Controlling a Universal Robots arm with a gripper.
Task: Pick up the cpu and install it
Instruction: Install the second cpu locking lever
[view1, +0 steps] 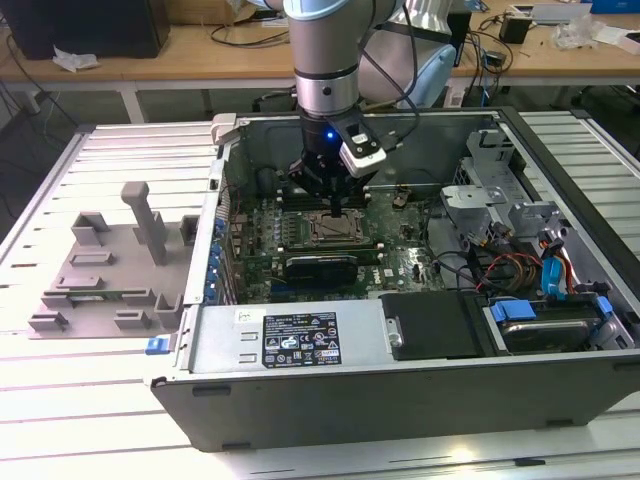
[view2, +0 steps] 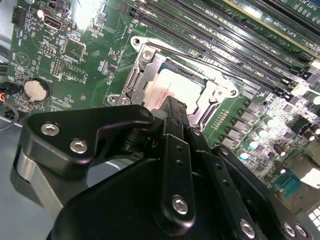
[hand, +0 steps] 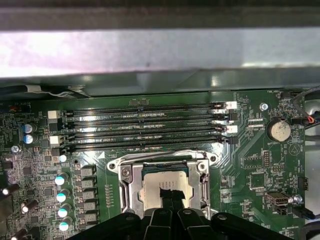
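Note:
The cpu (view2: 176, 82) lies flat inside the motherboard socket (view2: 141, 75), its silver top (hand: 152, 187) showing between the metal frame's sides. My gripper (view1: 335, 207) hangs straight down into the open computer case, right over the socket. Its dark fingers (view2: 172, 107) are drawn together and their tips meet the middle of the chip's top. In the first wrist view the gripper (hand: 170, 196) covers the chip's centre. I cannot tell whether the tips press on the chip or hover just above it.
The grey plastic tray (view1: 100, 280) with upright blocks sits on the table at the exterior view's left, outside the case wall (view1: 280, 345). Memory slots (hand: 140, 127) run beside the socket. A drive cage (view1: 480, 175) and loose cables (view1: 510, 265) fill the case's right side.

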